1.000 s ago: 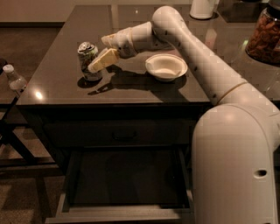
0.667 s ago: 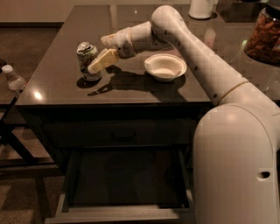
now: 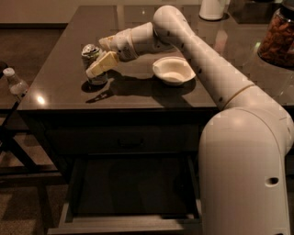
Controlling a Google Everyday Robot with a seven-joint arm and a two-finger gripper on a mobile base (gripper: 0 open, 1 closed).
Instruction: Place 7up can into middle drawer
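The 7up can (image 3: 91,54) stands upright near the left front of the dark table top (image 3: 151,98), with its silver top showing. My gripper (image 3: 100,56) reaches in from the right. One cream finger (image 3: 102,64) lies across the can's front and the other sits behind it, so the jaws are still open around the can. The can's base seems to rest on the table. The middle drawer (image 3: 124,224) is pulled open below the table front, showing its dark bottom panel with nothing in it.
A white bowl (image 3: 173,69) sits just right of the can, under my arm. A clear plastic bottle (image 3: 15,82) stands off the table's left edge. A jar of nuts (image 3: 278,39) and a white container (image 3: 213,8) stand at the back right.
Almost nothing has changed. The gripper has moved slightly further over the can.
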